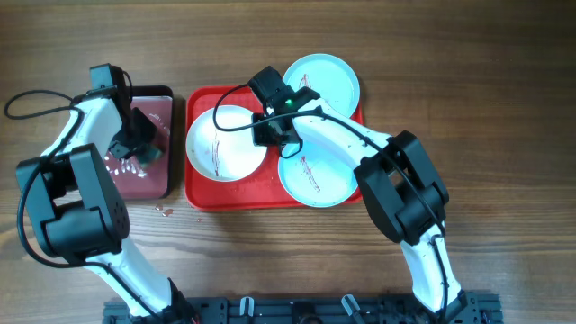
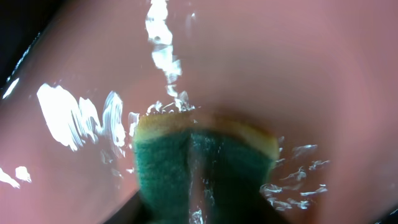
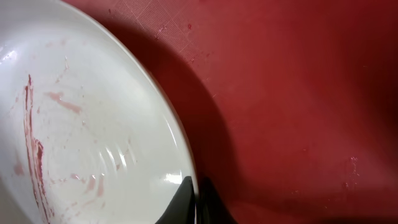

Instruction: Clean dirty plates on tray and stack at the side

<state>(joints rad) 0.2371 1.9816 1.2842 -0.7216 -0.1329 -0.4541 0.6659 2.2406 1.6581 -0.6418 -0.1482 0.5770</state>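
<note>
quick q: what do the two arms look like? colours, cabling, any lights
Both match: the left arm and right arm have white links and chunky black joint housings. The left gripper and right gripper are black. A thin black cable runs along the right arm, and a green light glows near its wrist.

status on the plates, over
Right gripper shut on white plate rim, plate stained. Left gripper at sponge in maroon tray, grip unclear. Nothing in the way.
</note>
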